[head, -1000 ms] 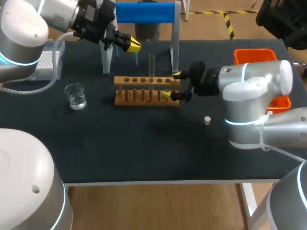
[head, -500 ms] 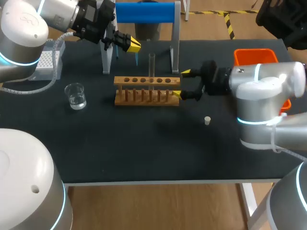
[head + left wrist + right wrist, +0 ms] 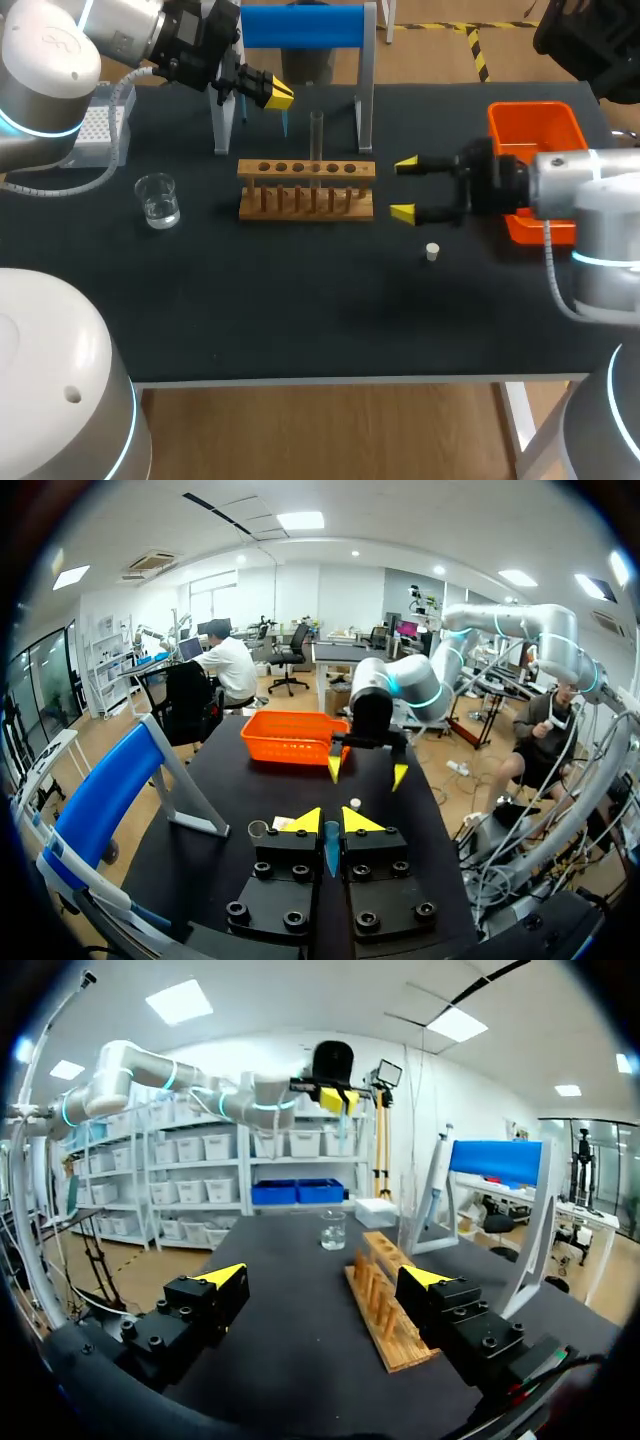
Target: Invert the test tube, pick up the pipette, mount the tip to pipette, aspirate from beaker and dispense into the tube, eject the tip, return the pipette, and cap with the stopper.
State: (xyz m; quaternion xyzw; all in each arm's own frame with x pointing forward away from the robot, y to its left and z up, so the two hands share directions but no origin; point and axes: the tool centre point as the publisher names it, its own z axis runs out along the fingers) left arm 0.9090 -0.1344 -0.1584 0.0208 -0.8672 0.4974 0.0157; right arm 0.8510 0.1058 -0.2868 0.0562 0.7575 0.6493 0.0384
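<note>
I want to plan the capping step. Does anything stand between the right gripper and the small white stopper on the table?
Nothing visible does. The stopper lies alone on the table, close beside the open right gripper; the rack stands ahead of the gripper, not toward the stopper.

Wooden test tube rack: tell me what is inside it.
One clear glass test tube stands upright in a hole of the wooden rack; the other holes look empty. Its lower end is hidden inside the rack.

Scanning every view now: no text, label, number or sign comes through clearly enough to read.
</note>
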